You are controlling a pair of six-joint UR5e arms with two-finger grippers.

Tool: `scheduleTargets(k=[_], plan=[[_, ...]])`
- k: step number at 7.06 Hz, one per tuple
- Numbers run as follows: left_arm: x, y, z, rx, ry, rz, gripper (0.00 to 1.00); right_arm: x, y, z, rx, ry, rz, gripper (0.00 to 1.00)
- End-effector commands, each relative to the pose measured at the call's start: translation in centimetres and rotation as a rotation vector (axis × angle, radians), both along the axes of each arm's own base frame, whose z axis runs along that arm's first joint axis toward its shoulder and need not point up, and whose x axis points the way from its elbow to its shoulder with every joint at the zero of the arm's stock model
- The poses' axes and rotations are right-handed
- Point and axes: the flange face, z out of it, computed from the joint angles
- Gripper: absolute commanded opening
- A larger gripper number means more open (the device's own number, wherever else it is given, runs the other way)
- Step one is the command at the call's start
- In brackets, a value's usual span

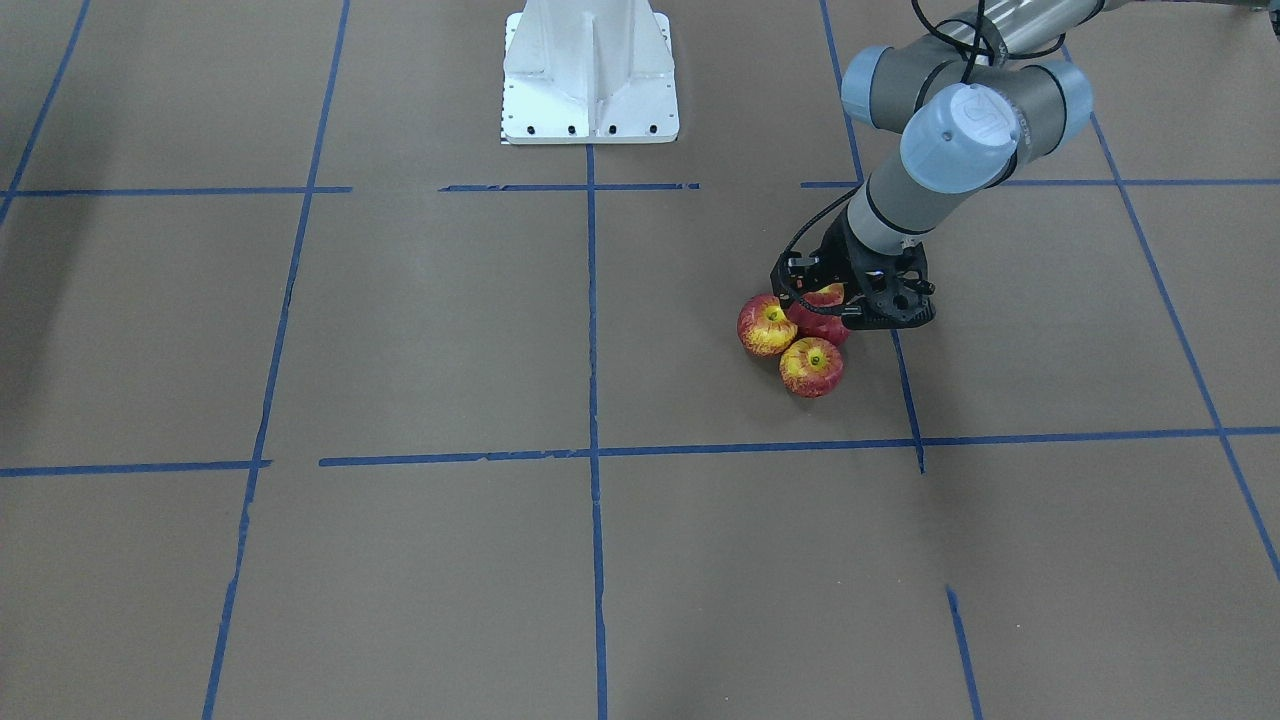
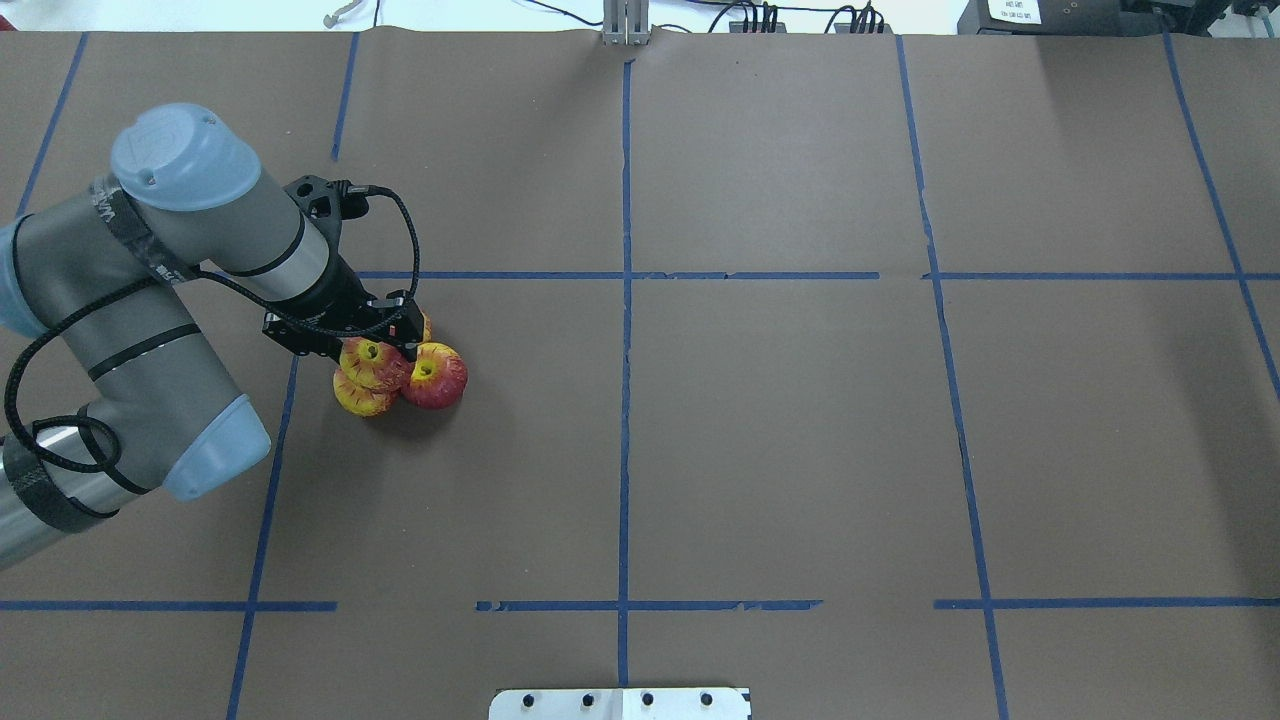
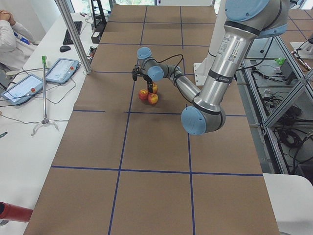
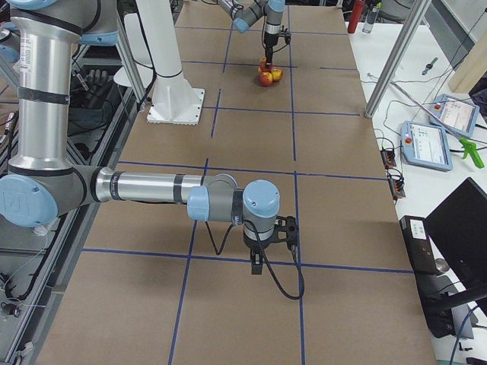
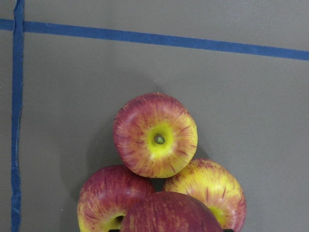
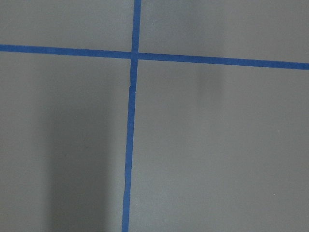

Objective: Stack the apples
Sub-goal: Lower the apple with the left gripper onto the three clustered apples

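Note:
Three red-and-yellow apples sit in a tight cluster on the brown table: one (image 5: 155,135), one (image 5: 108,198) and one (image 5: 210,191). They also show in the overhead view as a right one (image 2: 436,376), a near one (image 2: 358,400) and a far one (image 2: 426,325) that is mostly hidden. My left gripper (image 2: 362,345) is shut on a fourth apple (image 2: 373,363) and holds it right over the middle of the cluster (image 5: 169,212). I cannot tell whether it touches the apples below. My right gripper (image 4: 261,261) hangs over bare table far from the apples; it is open.
The white robot base plate (image 1: 590,75) stands at the table's robot side. Blue tape lines (image 1: 592,300) mark a grid on the brown paper. Operator desks with tablets (image 3: 24,85) lie beyond the far table edge.

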Motion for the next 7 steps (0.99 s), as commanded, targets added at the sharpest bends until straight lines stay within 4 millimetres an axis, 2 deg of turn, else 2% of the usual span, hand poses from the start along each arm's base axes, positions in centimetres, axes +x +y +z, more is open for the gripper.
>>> scheduleTargets(k=[1,3,6,7], plan=[[0.03,-0.01,-0.14,0.009,0.005,0.003,0.00,0.00,0.00,0.00,0.000,0.000,0.000,1.00],[0.40,-0.35,-0.46,0.010,0.006,0.003,0.00,-0.01,0.00,-0.01,0.000,-0.002,0.000,1.00],[0.78,-0.95,0.47,0.026,-0.002,-0.010,0.00,0.00,0.00,0.00,0.000,0.000,0.000,1.00],[0.71,-1.01,0.49,0.025,-0.003,-0.012,0.14,0.00,0.00,0.00,0.000,0.000,0.000,1.00]])
